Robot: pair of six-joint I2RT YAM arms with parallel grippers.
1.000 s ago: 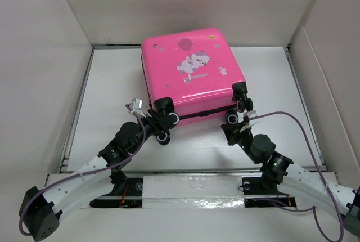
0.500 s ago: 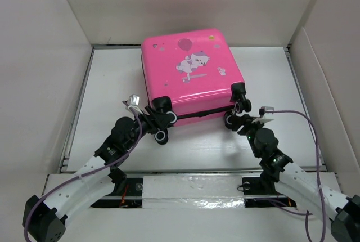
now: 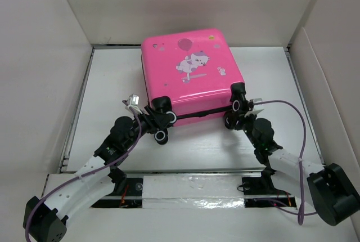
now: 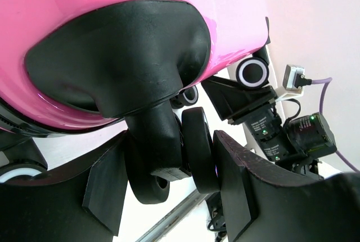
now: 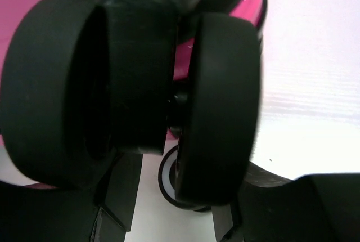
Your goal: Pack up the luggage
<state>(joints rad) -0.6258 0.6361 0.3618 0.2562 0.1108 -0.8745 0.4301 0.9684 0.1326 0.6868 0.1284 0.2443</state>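
Note:
The luggage [image 3: 188, 67] is a hot-pink hard-shell case with a cartoon animal and balloon print. It lies closed and flat on the white table, its black wheels toward the arms. My left gripper [image 3: 164, 120] [image 4: 169, 180] is closed on the left twin wheel [image 4: 191, 149], one finger on each side. My right gripper [image 3: 238, 118] [image 5: 180, 197] is at the right corner, its fingers either side of the right twin wheel [image 5: 219, 112], which fills the gap. A white-rimmed wheel [image 5: 169, 181] shows behind it.
White walls [image 3: 45, 56] enclose the table on the left, back and right. A metal rail and a taped strip [image 3: 191, 186] run along the near edge by the arm bases. Purple cables [image 3: 301, 135] loop off both wrists. The right wrist camera [image 4: 306, 132] shows beyond the left gripper.
The right arm has shifted and turned its hand at the luggage's right wheels, and its jaws have opened and come round one. The left arm and the luggage have stayed almost still.

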